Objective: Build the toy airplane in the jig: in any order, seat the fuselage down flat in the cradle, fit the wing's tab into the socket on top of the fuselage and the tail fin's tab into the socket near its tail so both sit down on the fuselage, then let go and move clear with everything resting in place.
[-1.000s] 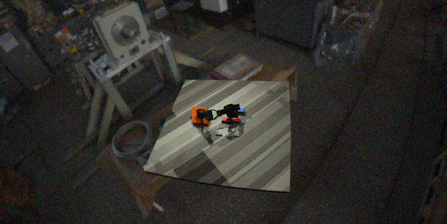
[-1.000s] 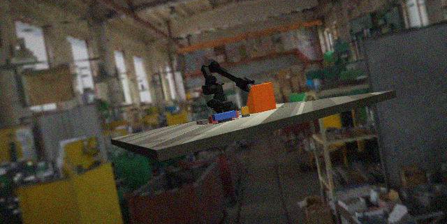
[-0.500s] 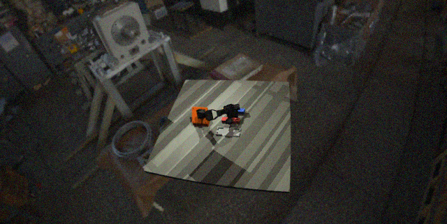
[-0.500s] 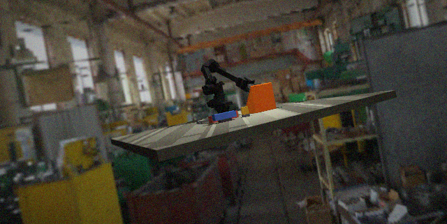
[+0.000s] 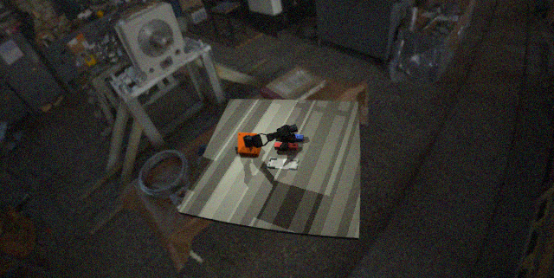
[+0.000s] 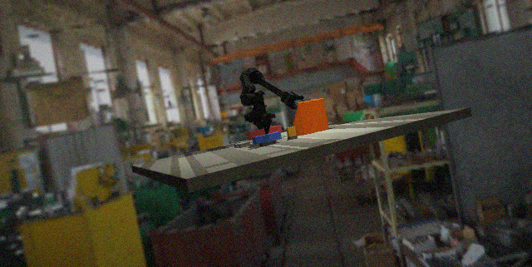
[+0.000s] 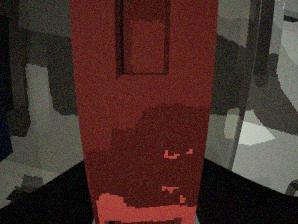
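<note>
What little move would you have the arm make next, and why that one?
I'd probably lift the red block a little, straight up: the gripper is shut on it, and the pale jig lies beside it with no red part in it.

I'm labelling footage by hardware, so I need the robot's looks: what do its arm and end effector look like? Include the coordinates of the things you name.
The arm [image 6: 272, 87] is black, with slim links joined by chunkier, rounded joints. The end effector [image 6: 267, 131] is black too; in the wrist view its two fingers are plain, dark and wedge-shaped. No cable or marking can be made out in this dim, grainy light.
</note>
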Tool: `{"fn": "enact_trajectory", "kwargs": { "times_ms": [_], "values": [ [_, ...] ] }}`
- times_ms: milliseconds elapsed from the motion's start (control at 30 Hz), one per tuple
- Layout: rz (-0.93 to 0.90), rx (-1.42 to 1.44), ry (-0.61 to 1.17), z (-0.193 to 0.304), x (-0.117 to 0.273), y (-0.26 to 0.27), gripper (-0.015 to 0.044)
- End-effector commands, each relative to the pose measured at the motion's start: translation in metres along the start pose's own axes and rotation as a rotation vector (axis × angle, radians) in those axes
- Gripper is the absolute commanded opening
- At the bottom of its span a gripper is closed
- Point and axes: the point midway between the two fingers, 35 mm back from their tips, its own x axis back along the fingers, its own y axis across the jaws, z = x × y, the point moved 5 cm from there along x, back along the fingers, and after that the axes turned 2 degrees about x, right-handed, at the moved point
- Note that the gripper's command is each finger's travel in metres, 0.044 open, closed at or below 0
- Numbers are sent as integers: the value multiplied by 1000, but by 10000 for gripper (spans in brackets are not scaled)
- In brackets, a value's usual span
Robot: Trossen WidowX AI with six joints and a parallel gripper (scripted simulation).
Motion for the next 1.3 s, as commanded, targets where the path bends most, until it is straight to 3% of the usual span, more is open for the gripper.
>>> {"fn": "enact_trajectory", "kwargs": {
  "times_ms": [0,867,1267],
  "values": [
    [-10,-7,-9,-3,14,0,0],
    [-2,-17,-4,3,93,-1,0],
    [-16,-11,-5,0,84,-23,0]
  ]
}}
